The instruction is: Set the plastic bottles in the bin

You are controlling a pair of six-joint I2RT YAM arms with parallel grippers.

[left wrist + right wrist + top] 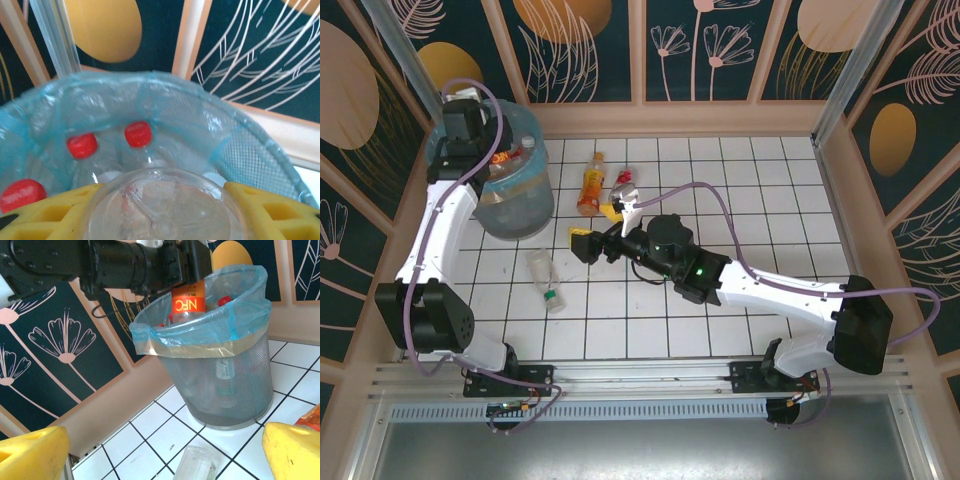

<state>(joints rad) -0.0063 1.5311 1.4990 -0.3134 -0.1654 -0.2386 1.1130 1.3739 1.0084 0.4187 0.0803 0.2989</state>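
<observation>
At the far left, the left gripper hangs just above the bin. Its yellow fingers are partly closed on the round base of a clear orange-labelled bottle, which points into the bin's mouth and is not yet released. Inside the bin several bottles already lie, their red caps showing against the bag. A good part of the job looks done, with one more drop about to be made.

Three bottles are left on the white tiles. A clear green-capped bottle lies just in front of the bin. An amber bottle lies just to the bin's right, and a small red-marked bottle a little further right. The right gripper hovers right of the bin, near those last two, with its jaws spread wide and nothing between them.

The bin is a round, tapering basket of fine grey wire mesh. Its bag is thin, crinkled, translucent light blue, folded over the rim, with a beige band below the fold. The bottles are thin, glossy clear plastic, some dented, and probably light and apt to roll. The fingers are hard yellow plastic with an open lattice pattern.
</observation>
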